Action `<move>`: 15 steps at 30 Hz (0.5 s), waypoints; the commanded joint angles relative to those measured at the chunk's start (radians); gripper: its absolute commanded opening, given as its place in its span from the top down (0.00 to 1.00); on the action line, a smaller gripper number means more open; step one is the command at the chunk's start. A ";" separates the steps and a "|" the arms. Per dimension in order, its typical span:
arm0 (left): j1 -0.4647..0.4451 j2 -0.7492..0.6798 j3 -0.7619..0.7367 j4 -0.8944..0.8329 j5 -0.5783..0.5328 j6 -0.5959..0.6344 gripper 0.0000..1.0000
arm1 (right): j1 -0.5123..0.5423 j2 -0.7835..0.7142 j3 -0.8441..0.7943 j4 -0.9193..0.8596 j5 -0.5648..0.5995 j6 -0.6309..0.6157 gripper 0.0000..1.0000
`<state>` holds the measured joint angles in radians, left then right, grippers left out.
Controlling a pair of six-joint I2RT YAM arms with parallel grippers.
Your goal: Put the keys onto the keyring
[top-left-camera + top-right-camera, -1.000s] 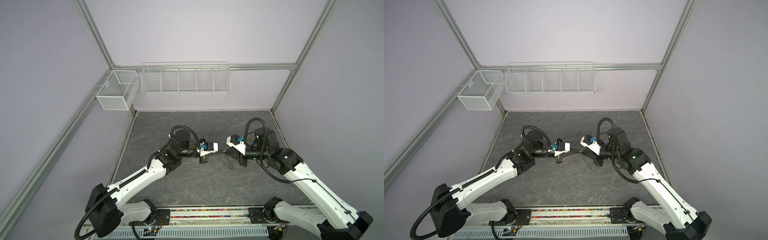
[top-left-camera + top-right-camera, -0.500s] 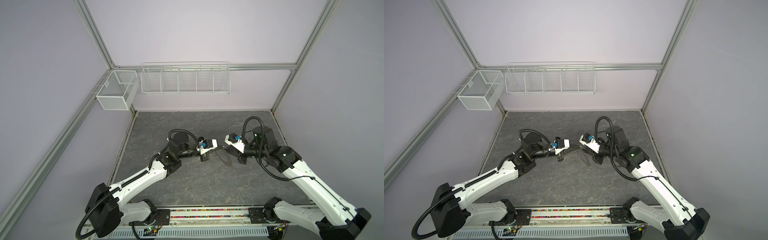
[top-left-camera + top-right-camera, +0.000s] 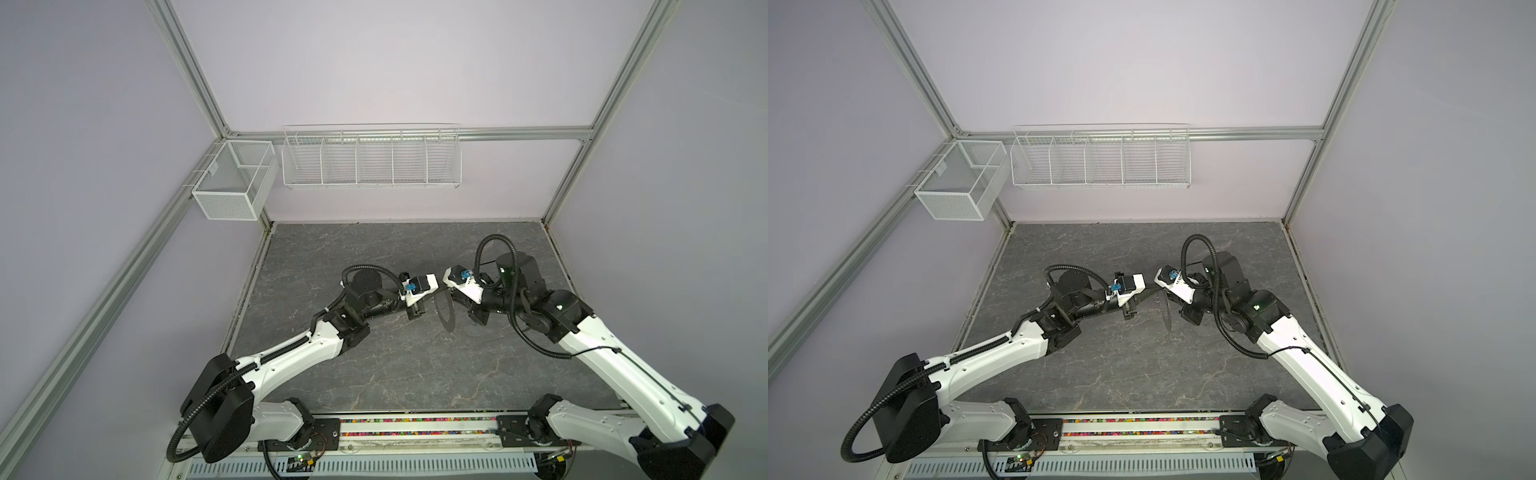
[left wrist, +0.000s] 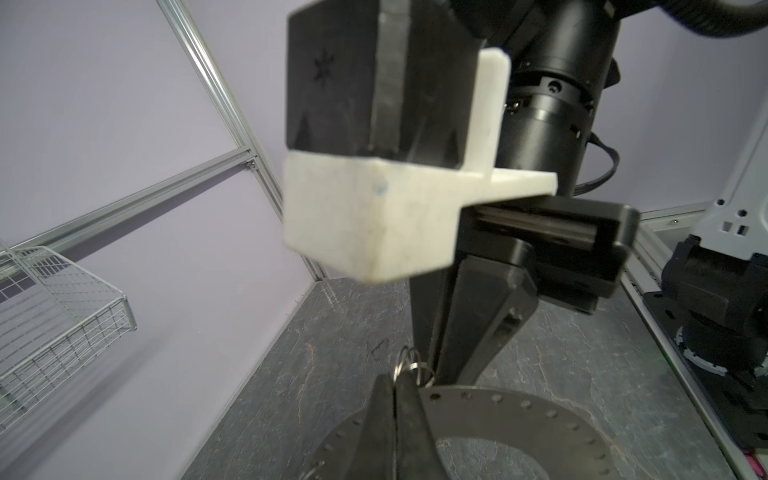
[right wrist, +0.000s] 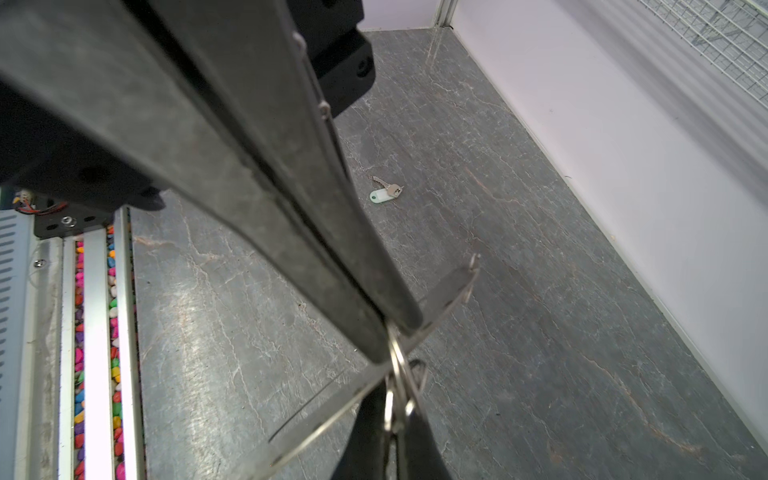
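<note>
The keyring is a flat grey disc with small holes round its rim. It hangs above the table's middle in both top views, edge-on only in the right one. My right gripper is shut on its upper rim, and its fingers come down onto the disc. My left gripper is shut on a small silver wire ring right at that rim; what hangs from that ring is hidden. One of the keys, with a white tag, lies loose on the table. The black-tagged key is out of view.
A dark stone-patterned table top lies between lilac walls. A long white wire rack hangs on the back wall and a mesh basket on the left rail. A strip of coloured beads runs along the front edge.
Both grippers and the keyring have shifted slightly towards the back wall, staying joined at the rim. Over the last half second they kept moving.
</note>
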<state>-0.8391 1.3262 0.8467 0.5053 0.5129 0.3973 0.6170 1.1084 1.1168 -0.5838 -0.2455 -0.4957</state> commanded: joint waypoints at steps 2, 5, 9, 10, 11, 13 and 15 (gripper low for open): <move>-0.002 0.016 0.000 0.139 -0.042 -0.029 1.00 | 0.023 0.021 0.000 0.006 0.070 -0.016 0.93; -0.003 0.025 0.000 0.156 -0.032 -0.042 1.00 | 0.037 0.032 -0.006 0.019 0.103 -0.027 0.93; -0.002 0.031 -0.003 0.175 -0.032 -0.058 1.00 | 0.055 0.041 -0.011 0.036 0.146 -0.046 0.93; -0.002 0.034 -0.004 0.180 -0.033 -0.061 1.00 | 0.059 0.044 -0.012 0.041 0.158 -0.051 0.93; -0.002 0.035 -0.003 0.180 -0.031 -0.065 1.00 | 0.063 0.044 -0.015 0.046 0.171 -0.056 0.93; -0.003 0.039 -0.003 0.185 -0.027 -0.071 1.00 | 0.068 0.044 -0.022 0.061 0.197 -0.059 0.93; -0.002 0.040 -0.005 0.183 -0.029 -0.075 1.00 | 0.071 0.039 -0.030 0.077 0.221 -0.060 0.93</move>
<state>-0.8387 1.3647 0.8375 0.5900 0.4931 0.3477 0.6750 1.1400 1.1156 -0.5182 -0.0650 -0.5320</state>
